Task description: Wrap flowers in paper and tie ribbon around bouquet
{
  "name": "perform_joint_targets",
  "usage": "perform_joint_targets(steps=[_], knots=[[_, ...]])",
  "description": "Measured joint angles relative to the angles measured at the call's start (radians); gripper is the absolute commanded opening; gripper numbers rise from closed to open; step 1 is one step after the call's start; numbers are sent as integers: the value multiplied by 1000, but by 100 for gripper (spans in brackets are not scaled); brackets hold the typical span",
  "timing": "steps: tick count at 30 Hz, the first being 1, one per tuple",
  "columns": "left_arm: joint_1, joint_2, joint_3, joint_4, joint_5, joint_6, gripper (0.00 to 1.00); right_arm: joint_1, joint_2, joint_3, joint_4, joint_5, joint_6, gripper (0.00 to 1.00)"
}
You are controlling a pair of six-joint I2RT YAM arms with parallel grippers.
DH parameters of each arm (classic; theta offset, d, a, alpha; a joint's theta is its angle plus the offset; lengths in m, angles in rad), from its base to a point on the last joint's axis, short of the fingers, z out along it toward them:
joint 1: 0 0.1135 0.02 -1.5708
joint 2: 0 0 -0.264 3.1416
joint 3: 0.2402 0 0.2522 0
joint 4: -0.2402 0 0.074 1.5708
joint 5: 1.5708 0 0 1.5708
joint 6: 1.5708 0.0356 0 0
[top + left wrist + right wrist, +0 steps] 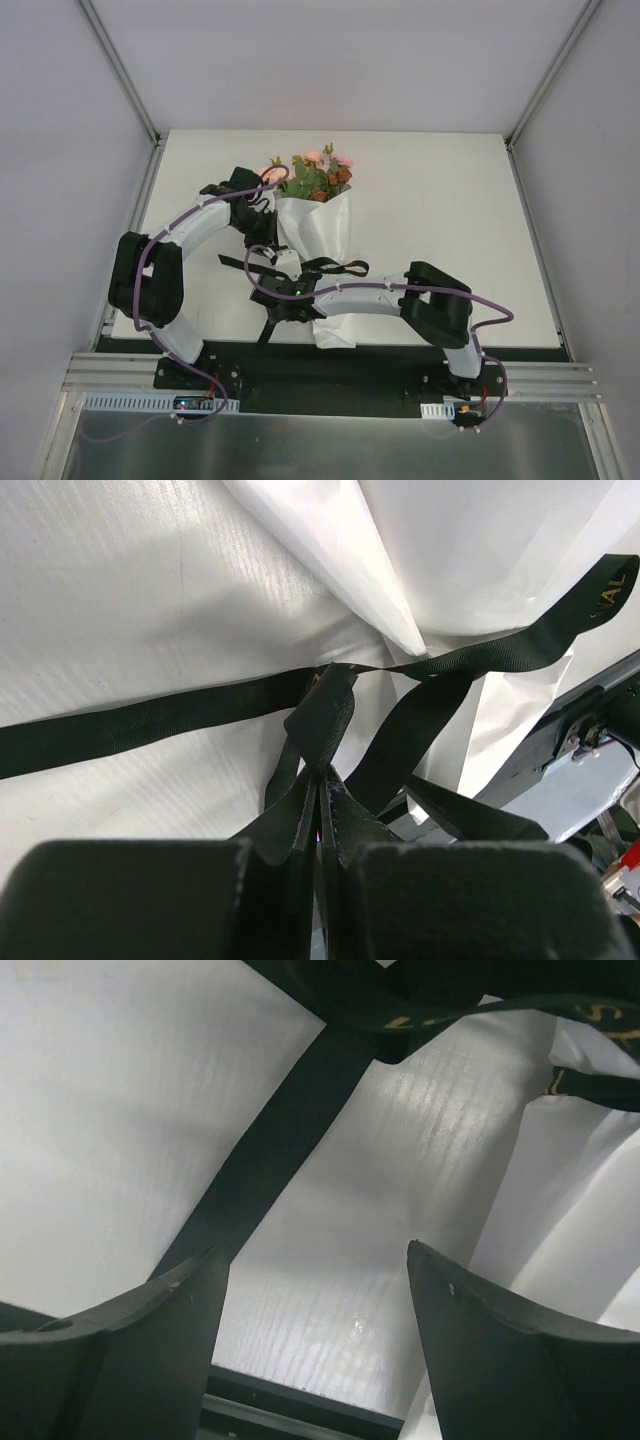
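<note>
The bouquet (315,225) lies mid-tabletop (450,220), blooms pointing away from the arms, with the black ribbon (150,725) crossing its white paper (480,540). The left pincer (322,800) is pressed together on a ribbon fold. The right pincer (318,1260) stands spread over a strand, perhaps brushing it.

The right half of the table (450,220), beyond the right arm (370,292), is open for a gripper to pass. The middle is blocked by the bouquet (318,225), which lies lengthwise, with the ribbon (340,268) crossing it and trailing to both sides. The left arm (190,225) curves over the left side. Walls (60,150) close off both sides. The gap between the fingers of the right gripper (318,1260) is free; one ribbon strand runs beside its left finger.
</note>
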Motion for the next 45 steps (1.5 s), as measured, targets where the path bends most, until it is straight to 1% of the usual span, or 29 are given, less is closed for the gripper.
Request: perform_joint_targets(steps=[5,16,21,23,24,28,29,30,32,33,35,36,38,39,45], knots=[[0,0,0,0,0,0,0,-7,51,34,-2,-4,30,71],[0,0,0,1,11,1,0,-7,68,54,10,-4,55,70],[8,0,0,16,17,6,0,-5,151,186,-66,0,61,70],[13,-2,0,19,18,6,0,0,171,219,-84,2,62,68],[13,-3,0,20,19,6,0,2,175,226,-92,2,62,66],[11,-9,-1,21,25,6,0,9,184,241,-124,10,61,61],[11,-10,-1,21,26,7,0,11,187,246,-134,12,62,59],[11,-11,-1,21,27,6,0,14,192,252,-145,16,61,54],[11,-11,-1,19,30,7,0,17,197,263,-159,19,61,49],[11,-11,-1,19,31,6,0,19,198,264,-161,19,63,38],[11,-12,-2,19,32,6,0,21,198,264,-167,19,62,25],[11,-13,-3,18,32,6,0,21,198,262,-164,16,67,14],[11,-13,-3,15,33,7,0,21,195,253,-152,14,63,3],[11,-13,-3,14,33,7,0,21,187,239,-141,13,64,1],[11,-14,-5,14,35,8,0,13,117,122,-37,2,33,0]])
